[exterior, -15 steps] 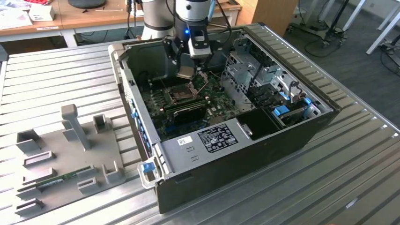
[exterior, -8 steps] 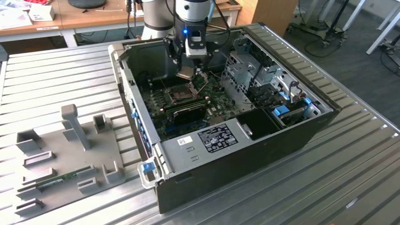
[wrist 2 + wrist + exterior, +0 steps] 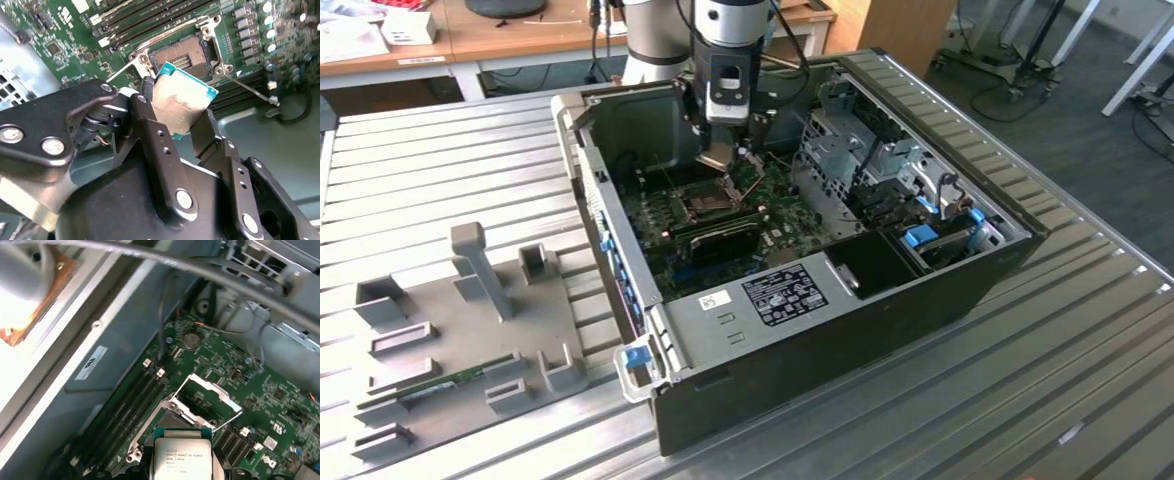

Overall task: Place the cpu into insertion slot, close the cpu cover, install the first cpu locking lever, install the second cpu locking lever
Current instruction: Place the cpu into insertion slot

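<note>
While the pincer (image 3: 179, 105) clamps the cpu (image 3: 182, 457) above the empty insertion slot (image 3: 182, 57), upper centre of the exterior view, the cpu cover (image 3: 210, 392) stands raised; all four steps judged outstanding.

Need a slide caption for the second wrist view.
The tool grips the cpu by its edges, clear of the empty insertion slot on the green motherboard.

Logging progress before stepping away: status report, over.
Gripper shut on the cpu, held near the insertion slot. Slot bare, cpu cover raised. Nothing seen between cpu and slot.
</note>
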Controlling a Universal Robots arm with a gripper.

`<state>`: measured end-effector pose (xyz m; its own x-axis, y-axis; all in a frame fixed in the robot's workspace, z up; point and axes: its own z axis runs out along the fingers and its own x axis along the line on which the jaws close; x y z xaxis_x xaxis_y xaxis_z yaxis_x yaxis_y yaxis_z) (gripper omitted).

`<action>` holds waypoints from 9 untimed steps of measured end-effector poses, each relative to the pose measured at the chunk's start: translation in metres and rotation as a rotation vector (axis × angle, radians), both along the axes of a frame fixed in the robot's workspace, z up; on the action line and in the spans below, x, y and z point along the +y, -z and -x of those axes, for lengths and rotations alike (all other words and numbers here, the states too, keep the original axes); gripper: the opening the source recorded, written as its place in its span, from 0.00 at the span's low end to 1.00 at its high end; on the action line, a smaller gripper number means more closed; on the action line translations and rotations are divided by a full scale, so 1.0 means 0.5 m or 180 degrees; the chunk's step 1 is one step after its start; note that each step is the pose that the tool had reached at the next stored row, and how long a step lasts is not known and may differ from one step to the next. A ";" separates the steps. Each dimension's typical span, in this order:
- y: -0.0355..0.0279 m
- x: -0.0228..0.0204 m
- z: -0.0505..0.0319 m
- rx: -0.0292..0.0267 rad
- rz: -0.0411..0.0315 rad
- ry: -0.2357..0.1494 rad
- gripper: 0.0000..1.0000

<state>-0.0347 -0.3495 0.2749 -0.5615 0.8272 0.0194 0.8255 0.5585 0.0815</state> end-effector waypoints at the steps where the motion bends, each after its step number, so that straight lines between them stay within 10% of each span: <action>1: 0.000 0.0000 0.000 0.0000 0.0000 0.0057 0.54; 9: 0.002 0.0000 0.000 0.0000 0.0000 0.0521 0.54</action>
<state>-0.0347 -0.3495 0.2740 -0.4194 0.9076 0.0194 0.9054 0.4166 0.0815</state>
